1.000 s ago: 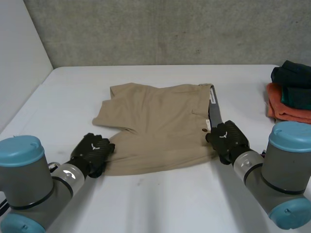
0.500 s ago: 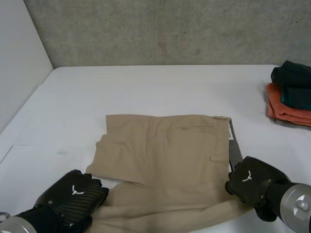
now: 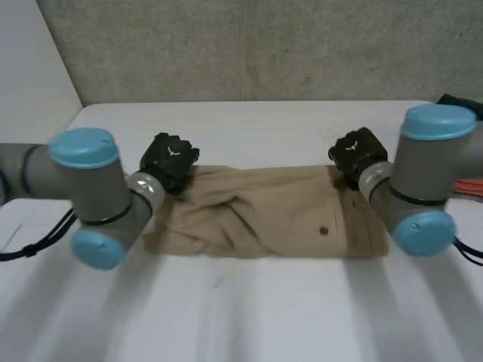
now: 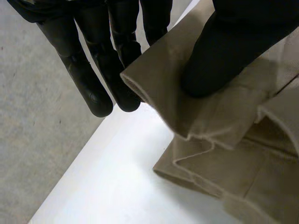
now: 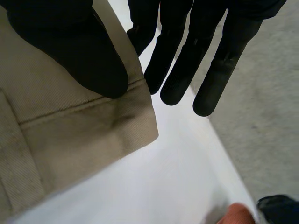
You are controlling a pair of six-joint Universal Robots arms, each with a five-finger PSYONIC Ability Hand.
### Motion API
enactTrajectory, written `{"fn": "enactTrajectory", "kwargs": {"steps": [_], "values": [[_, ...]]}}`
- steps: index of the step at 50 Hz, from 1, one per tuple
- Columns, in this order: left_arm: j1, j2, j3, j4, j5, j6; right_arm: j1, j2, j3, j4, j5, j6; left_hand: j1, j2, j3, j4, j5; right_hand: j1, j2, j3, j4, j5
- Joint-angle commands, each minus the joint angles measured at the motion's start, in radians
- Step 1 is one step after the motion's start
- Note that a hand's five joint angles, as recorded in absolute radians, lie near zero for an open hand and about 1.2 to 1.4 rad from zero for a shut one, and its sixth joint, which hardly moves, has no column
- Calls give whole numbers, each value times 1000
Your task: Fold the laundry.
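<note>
The tan shorts [image 3: 264, 211] lay folded over into a long, low band across the middle of the white surface [image 3: 249, 317], running left to right, with their far edge raised a little at both ends. The fabric was rumpled and creased toward the left, where loose layers bunched and overlapped, and smoother toward the right, where a small dark button [image 3: 324, 230] showed on the upper layer. The left robot hand [image 3: 170, 158] was at the far left corner of the shorts; in the left wrist view its thumb pressed down on a doubled corner of the shorts [image 4: 224, 140] while its straight fingers [image 4: 88, 70] ran beneath the cloth's edge, so the corner was pinched between them. The right robot hand [image 3: 358, 154] was at the far right corner; in the right wrist view its thumb [image 5: 88, 51] sat on the stitched hem of the shorts [image 5: 70, 126] with the straight fingers reaching out past the edge underneath, pinching the hem likewise. Both arms reached forward along the ends of the band. At the right edge of the surface, well apart from the shorts, lay an orange cloth [image 3: 472, 185] with a dark cloth [image 3: 460, 102] on top of it. A grey wall [image 3: 249, 45] stood beyond the far edge.
</note>
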Motion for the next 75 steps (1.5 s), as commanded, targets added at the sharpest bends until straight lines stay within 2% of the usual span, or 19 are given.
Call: {"fn": "enactTrajectory", "kwargs": {"steps": [1,3,4,7,14,19,20,22,27,33,41,47,55,59,66,69,73,74,75], "values": [[-5,-147,218,-2,-32,-15,3,218,-235,-101,61,-82,-867,-958,-950,-963,-948,-664,-690,-734,-747,-732],[-12,-145,243,3,-32,-22,9,252,-283,-126,107,-82,-920,-1012,-1004,-1017,-1002,-939,-964,-1008,-1021,-1006],[-23,-145,261,16,-32,-36,15,270,-315,-143,149,-77,-929,-1021,-1013,-1026,-1011,-939,-964,-1008,-1021,-1006],[-43,-122,264,44,-35,-73,24,252,-325,-165,183,-63,-929,-1021,-1013,-1026,-1011,-939,-964,-1008,-1021,-1006],[-62,131,90,49,-28,-156,21,47,-142,-146,174,119,-929,-1021,-1013,-1026,-1011,-939,-964,-1008,-1021,-1006],[-75,248,-93,43,-29,-151,12,-199,74,-24,86,157,-908,-1000,-992,-1005,-990,-939,-964,-1008,-1021,-1006],[-81,269,-155,43,-28,-151,9,-262,150,36,40,161,-885,-976,-968,-981,-966,-939,-964,-1008,-1021,-1006],[-85,281,-214,49,-28,-151,7,-303,218,84,0,164,-861,-953,-945,-958,-943,-939,-964,-1008,-1021,-1006],[-75,278,-331,63,-29,-136,-31,-373,431,128,-62,164,-431,-522,-514,-527,-512,-908,-933,-978,-990,-975],[-51,228,-354,72,-28,-136,-80,-385,573,40,-79,164,-312,-404,-395,-409,-394,-855,-881,-925,-938,-923],[-3,125,-303,176,-26,-133,-123,-379,676,-150,-105,164,-204,-295,-287,-300,-285,-749,-775,-819,-832,-817],[24,84,-292,175,-24,-134,-126,-357,720,-269,-111,161,277,186,194,181,196,-743,-769,-813,-826,-811],[15,106,-332,142,-28,-131,-126,-308,737,-350,-129,147,292,201,209,196,211,-623,-649,-693,-706,-691],[23,180,-377,127,-29,-108,-126,-301,735,-376,-159,147,292,201,209,196,211,-491,-517,-561,-574,-559],[40,323,-540,107,-29,78,-126,-279,723,-395,-171,145,292,201,209,196,211,-300,-326,-370,-383,-368],[41,344,-573,109,-28,103,-126,-270,722,-395,-174,142,292,201,209,196,211,-250,-276,-320,-333,-318],[40,360,-607,109,-29,131,-125,-267,722,-395,-174,124,292,201,209,196,211,5,-21,-65,-78,-63],[37,360,-610,107,-35,134,-126,-267,720,-395,-168,112,292,201,209,196,211,200,174,130,117,132],[37,361,-608,106,-38,134,-128,-267,720,-396,-162,105,292,201,209,196,211,282,257,213,200,215]]}}
